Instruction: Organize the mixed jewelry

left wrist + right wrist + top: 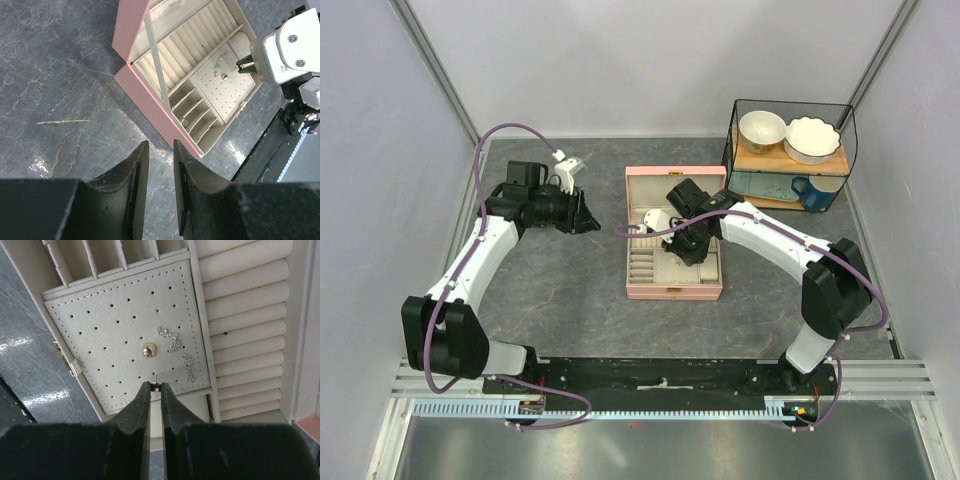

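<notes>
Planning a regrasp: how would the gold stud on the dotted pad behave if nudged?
The gold stud looks tiny and rounded, so probably light and slippery to pinch. It seems seated in the perforated pad, so a sideways push may tilt rather than slide it.

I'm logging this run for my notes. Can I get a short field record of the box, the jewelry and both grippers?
box: pink jewelry box, open
pad: perforated pad holds gold stud and pale sparkly pieces
right gripper: right gripper shut on tiny gold piece at the pad's edge
left gripper: left gripper slightly open, empty, beside the box
</notes>
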